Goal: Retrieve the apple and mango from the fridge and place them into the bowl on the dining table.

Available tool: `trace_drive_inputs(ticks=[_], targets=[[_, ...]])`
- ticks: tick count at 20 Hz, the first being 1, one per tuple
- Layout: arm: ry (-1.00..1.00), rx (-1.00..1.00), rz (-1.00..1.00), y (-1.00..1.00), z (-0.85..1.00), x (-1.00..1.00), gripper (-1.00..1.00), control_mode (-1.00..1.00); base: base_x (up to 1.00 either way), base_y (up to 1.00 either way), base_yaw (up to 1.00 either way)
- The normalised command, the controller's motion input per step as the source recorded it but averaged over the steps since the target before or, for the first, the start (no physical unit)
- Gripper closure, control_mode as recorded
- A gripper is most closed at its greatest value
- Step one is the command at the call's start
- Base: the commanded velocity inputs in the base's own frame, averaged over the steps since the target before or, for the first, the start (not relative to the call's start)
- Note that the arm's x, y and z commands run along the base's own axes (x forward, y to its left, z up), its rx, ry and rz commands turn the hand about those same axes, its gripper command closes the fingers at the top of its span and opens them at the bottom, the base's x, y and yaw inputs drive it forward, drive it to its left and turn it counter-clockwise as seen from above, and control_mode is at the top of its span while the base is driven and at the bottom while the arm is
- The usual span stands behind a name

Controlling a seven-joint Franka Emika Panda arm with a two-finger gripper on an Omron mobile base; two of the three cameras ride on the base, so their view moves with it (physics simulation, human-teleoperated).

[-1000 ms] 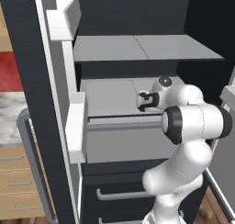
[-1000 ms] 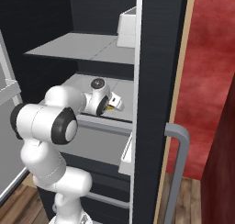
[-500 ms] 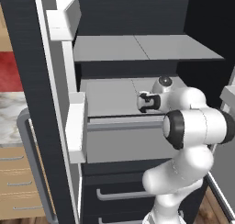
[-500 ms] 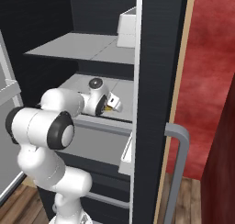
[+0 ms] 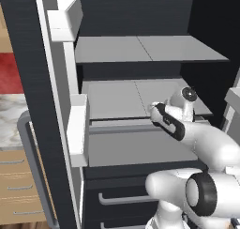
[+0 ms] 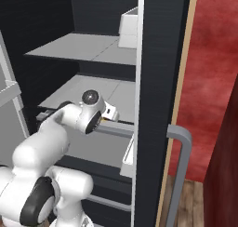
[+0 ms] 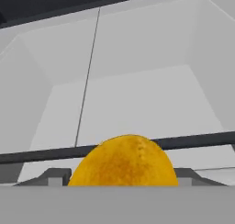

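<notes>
Mango (image 7: pixel 123 161): at 6 o'clock in hand view, close before the camera, inside fridge (image 5: pixel 140 89) over grey shelf (image 7: pixel 137 108).
Tool (image 6: pixel 113 114): at shelf level; open-or-gripping state cannot be told.
Fridge doors: open.

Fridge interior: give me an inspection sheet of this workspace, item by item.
Surface: grey shelves inside the open fridge, bare where visible.
Job's things: mango right at the hand camera, close to the gripper; whether it is gripped cannot be told.
Clutter: white door bins on the door.
Grippers: gripper at middle shelf level; its fingers are visible on each side of the mango.
Cables: nothing seen.
Surroundings: red wall, wooden floor, tan drawers.
</notes>
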Motion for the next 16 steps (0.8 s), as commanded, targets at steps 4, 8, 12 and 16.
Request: trace_drive_inputs(ticks=[4, 8, 12, 16], targets=[[0.15, -0.11, 0.19, 0.03, 1.0, -0.94, 1.0, -1.0, 0.0, 0.0, 0.0], [0.23, -0.15, 0.17, 0.16, 1.0, -0.86, 1.0, -1.0, 0.0, 0.0, 0.0], [0.04, -0.09, 0.23, 0.02, 0.61, -0.96, 1.0, -1.0, 0.0, 0.0, 0.0], [-0.04, -0.01, 0.18, 0.0, 0.19, -0.85, 1.0, -1.0, 0.0, 0.0, 0.0]])
